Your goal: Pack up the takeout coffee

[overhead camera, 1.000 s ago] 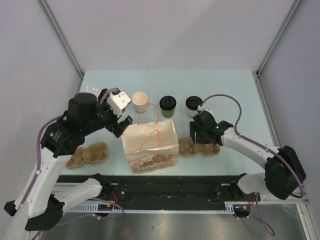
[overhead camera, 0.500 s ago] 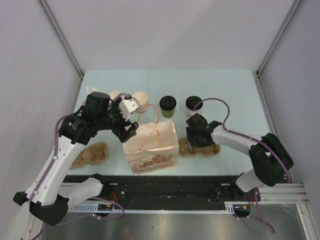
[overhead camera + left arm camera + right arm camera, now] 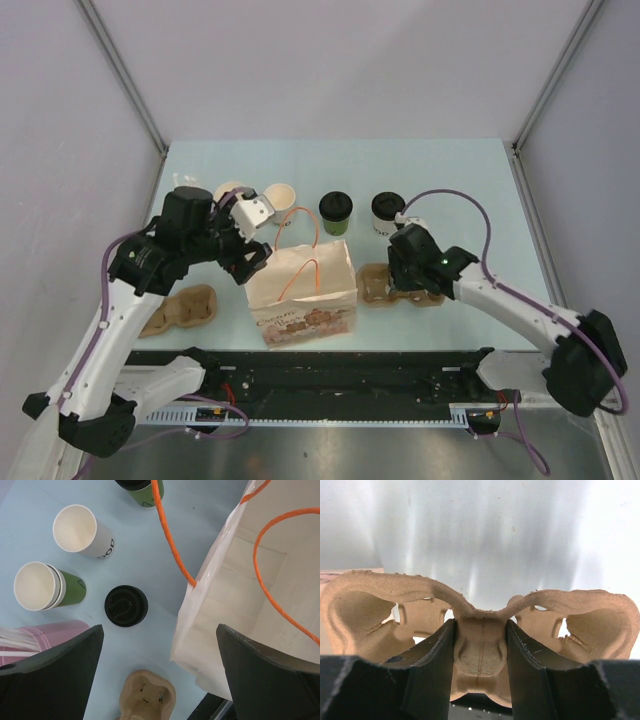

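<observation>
1. R side: right claw (image 3: 402, 284) was down on the right carrier (image 3: 372, 292), the pulp cup tray just R of the paper bag (image 3: 300, 295). Wrist cam showed both fingers (image 3: 432, 660) pressed vs. the tray's centre post, so the claw was narrowed & gripping it, w/ a cup well on either side.
2. L side: left claw (image 3: 248, 258) was spread wide, holding nothing, hovering at the bag's upper-L corner. One finger was over the table (image 3: 450, 170), the other over the bag mouth.
3. The green lidded cup (image 3: 335, 212) stood upright on the table just behind the bag, black lid on, apart from both claws.
4. The white lidded cup (image 3: 387, 210), w/ dark print, stood upright to the R of the green one, just behind the right claw's wrist. Touching or not — couldn't tell.
5. The bag stood upright, mouth open, orange handles (image 3: 175, 555) arching over it.
6. L of the bag, per the left wrist cam: open white cup (image 3: 77, 530), open green cup (image 3: 42, 586) (looked like a stack), & a loose black lid (image 3: 126, 605) lying flat on the table near them.
7. The pink cup (image 3: 45, 632) w/ white straws sat at that frame's L edge, just beside the open green cup.
8. The second carrier (image 3: 180, 308) lay on the table front-L, well apart from the right one — the bag stood between.
</observation>
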Robot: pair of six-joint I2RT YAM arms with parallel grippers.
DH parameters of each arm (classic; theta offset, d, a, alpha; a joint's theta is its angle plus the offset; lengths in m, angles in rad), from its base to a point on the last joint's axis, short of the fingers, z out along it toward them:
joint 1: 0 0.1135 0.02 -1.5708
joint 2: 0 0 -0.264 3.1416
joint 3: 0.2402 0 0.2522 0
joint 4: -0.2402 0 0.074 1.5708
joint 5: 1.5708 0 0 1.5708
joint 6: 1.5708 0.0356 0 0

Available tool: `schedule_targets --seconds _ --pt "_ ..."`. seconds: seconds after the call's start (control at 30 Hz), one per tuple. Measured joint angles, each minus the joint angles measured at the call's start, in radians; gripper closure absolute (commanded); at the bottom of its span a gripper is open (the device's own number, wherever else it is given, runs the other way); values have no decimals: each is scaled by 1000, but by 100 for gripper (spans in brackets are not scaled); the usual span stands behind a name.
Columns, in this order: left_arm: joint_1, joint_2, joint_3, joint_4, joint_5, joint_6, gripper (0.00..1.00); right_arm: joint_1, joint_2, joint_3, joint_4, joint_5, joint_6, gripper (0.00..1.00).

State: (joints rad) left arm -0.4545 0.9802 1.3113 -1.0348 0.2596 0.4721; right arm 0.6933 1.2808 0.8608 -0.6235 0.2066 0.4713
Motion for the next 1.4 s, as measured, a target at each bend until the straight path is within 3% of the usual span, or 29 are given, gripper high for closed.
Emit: schedule_targets --seconds 0.2,0.4,0.5,0.53,0.57,0.63,0.8,1.0,1.23,1.4 --pt "13 15 34 -3 -21 1 2 0 -221 105 -172 56 10 69" --pt "38 79 44 -10 48 19 25 31 -307 423 -289 131 22 74" --pt "38 97 21 -18 95 36 49 118 -304 576 -299 175 25 74" --pt "38 98 7 -22 108 44 78 161 -285 626 -304 190 25 74" --pt "38 98 -5 -28 118 49 89 214 -266 681 -310 206 24 74" --pt "38 98 -19 -37 140 55 100 315 -205 787 -306 235 12 73" --pt "38 90 -21 -42 196 30 100 477 -1 969 -237 244 -42 74" --pt "35 59 -26 -42 214 -66 100 569 127 946 -152 163 -49 75" --pt "11 6 -33 -43 212 -120 99 571 182 887 -90 119 -37 75" --pt "8 2 -59 -45 211 -124 100 489 180 769 -85 66 -27 76"
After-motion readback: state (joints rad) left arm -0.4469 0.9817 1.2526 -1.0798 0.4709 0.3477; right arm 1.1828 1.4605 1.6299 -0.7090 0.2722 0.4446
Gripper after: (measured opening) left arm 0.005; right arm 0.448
